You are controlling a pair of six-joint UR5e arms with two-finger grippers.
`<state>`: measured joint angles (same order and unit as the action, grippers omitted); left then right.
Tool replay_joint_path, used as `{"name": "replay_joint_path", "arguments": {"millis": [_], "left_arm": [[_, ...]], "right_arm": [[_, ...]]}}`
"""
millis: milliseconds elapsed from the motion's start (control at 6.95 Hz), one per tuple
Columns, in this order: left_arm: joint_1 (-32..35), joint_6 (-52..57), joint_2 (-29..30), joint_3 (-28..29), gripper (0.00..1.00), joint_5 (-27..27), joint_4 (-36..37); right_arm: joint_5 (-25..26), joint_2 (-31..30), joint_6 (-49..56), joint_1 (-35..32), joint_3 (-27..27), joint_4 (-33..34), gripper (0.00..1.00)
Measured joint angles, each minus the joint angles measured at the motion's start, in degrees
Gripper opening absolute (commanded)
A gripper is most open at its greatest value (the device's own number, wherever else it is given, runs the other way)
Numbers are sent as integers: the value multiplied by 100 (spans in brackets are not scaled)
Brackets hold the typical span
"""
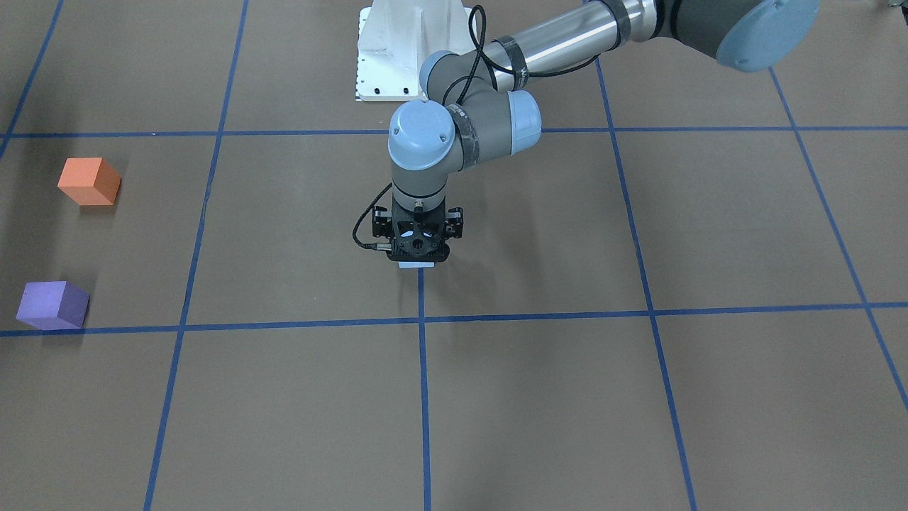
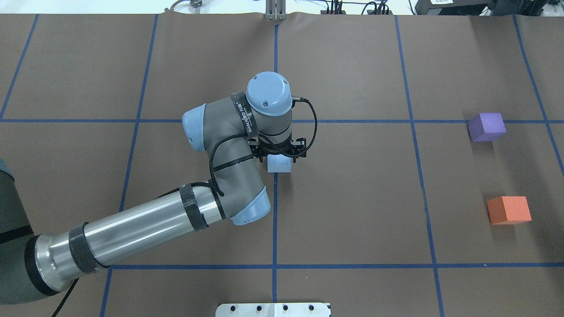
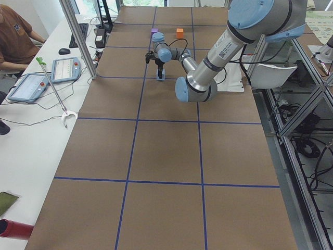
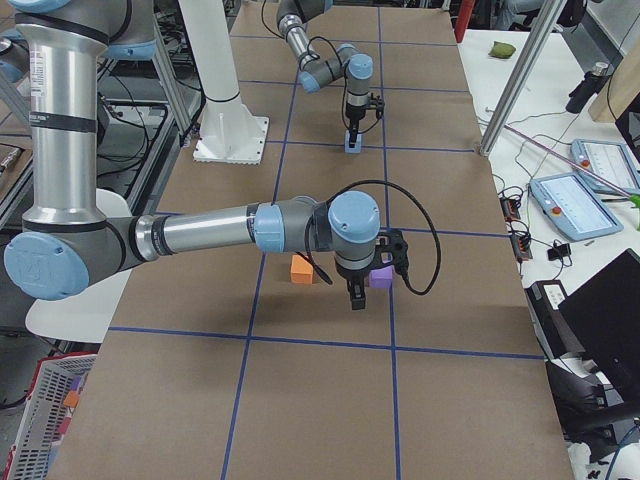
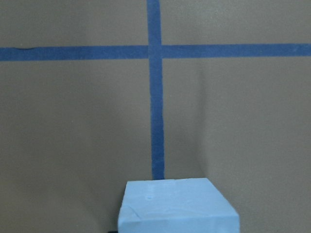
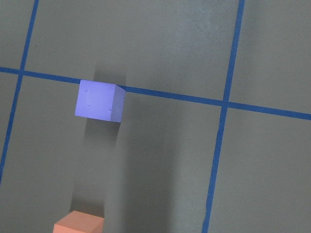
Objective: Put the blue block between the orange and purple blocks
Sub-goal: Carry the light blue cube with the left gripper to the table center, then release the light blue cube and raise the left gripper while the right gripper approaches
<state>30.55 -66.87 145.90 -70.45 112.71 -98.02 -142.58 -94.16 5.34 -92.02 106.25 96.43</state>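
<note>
The blue block (image 2: 279, 165) is being seen on the desk (image 2: 352, 198) under the left end effector (image 1: 418, 252). That one is spread, but whether the right end effector (image 4: 357, 298) is spread or pinching cannot be told. The orange block (image 2: 509, 210) and purple block (image 2: 486, 127) are being shown well apart from the blue block, bare desk between.

You have a brown table (image 2: 352, 198) gridded with blue tape lines (image 2: 274, 220). On the robot's right side the orange block (image 2: 509, 210) and purple block (image 2: 486, 127) rest apart, and the purple one meets a tape line. The blue block (image 2: 279, 165) is mid-table over a line, and it rests there. A white base plate (image 1: 397, 57) sits at the robot's edge.
</note>
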Motion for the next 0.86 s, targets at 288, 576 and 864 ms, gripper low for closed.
{"name": "replay_joint_path", "arguments": {"millis": [288,576,864], "left_arm": [[292,-1,-2,-267,100,369,66],[956,47,-136,-958,100,1243,544],[1385,659,-1003,-2149,100,1470,1165]], "right_arm": [[-11,171,-848,182,490,121,100],[91,792,-1722,713,1152,991,100],[646,2186,-2899,1674,1663,2431,100]]}}
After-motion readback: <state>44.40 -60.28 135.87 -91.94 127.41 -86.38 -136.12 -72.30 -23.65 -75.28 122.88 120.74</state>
